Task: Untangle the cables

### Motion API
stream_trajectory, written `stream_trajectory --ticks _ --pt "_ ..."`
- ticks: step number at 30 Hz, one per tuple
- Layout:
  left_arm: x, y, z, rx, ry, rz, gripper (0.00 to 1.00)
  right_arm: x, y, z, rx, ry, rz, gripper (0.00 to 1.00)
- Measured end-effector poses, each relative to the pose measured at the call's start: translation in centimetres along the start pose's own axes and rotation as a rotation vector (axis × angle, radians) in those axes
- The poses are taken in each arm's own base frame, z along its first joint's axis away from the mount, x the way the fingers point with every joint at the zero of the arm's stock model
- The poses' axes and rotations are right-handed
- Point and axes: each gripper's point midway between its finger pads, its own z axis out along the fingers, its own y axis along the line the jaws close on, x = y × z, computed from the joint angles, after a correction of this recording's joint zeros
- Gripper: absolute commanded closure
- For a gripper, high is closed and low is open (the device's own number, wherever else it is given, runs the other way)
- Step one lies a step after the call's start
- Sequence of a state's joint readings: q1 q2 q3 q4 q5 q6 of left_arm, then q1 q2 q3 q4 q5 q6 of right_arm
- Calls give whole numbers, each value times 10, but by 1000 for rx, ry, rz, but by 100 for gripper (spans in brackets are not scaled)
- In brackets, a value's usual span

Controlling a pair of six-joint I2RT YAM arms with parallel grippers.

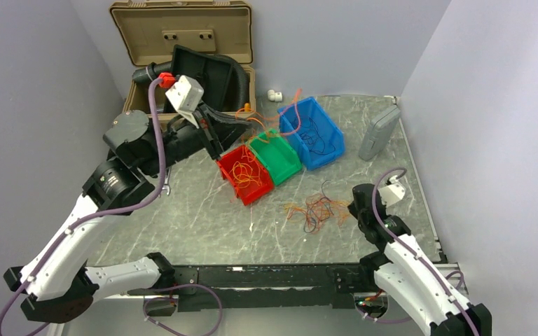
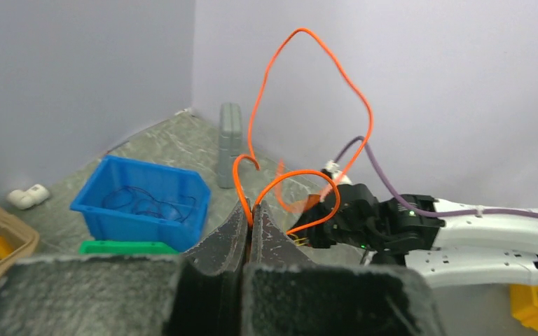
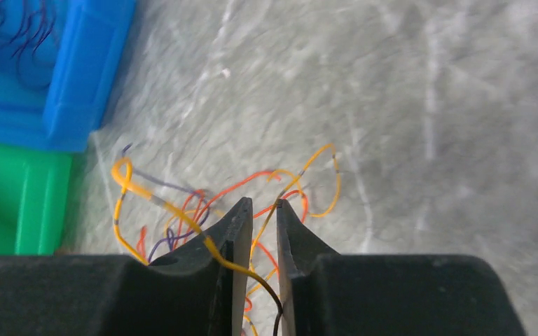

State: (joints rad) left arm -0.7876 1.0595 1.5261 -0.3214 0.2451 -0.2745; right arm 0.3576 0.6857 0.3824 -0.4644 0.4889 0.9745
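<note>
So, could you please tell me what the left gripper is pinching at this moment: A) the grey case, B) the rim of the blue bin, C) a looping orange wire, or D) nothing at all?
C: in the left wrist view, the left gripper has its fingers shut on an orange wire that rises from between them and loops high above.

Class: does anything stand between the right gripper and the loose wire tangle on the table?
Nothing visible does. The right gripper sits right at the wire tangle, its narrowly parted jaws straddling several strands. The left gripper pinches a separate orange wire.
</note>
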Motion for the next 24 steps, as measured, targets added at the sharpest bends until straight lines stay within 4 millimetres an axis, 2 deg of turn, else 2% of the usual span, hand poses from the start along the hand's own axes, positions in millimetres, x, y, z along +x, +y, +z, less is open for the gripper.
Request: stream_trajectory --ticks 1,3,4,5,6,10,14,24 --pt "-3 3 -3 -15 -7 5 100 -4 -7 -2 32 -20 7 73" --pt "-4 10 -6 -44 -11 11 100 -14 -18 -6 90 -57 22 38" --pt "-4 12 -6 -55 -9 12 100 -18 -21 -8 112 -75 29 25" --pt "-1 16 -5 -67 -1 12 100 -25 -24 -11 130 -95 22 17" --pt "1 18 -4 -74 7 10 100 -29 -25 -14 140 -111 27 13" --pt "17 30 6 -106 57 -3 100 -51 -19 -25 150 -158 6 7" --pt "42 48 22 -153 129 -21 100 -68 -8 -35 131 -177 -41 3" --pt "109 94 60 -264 294 -86 100 -79 12 -51 -5 -179 -155 3"
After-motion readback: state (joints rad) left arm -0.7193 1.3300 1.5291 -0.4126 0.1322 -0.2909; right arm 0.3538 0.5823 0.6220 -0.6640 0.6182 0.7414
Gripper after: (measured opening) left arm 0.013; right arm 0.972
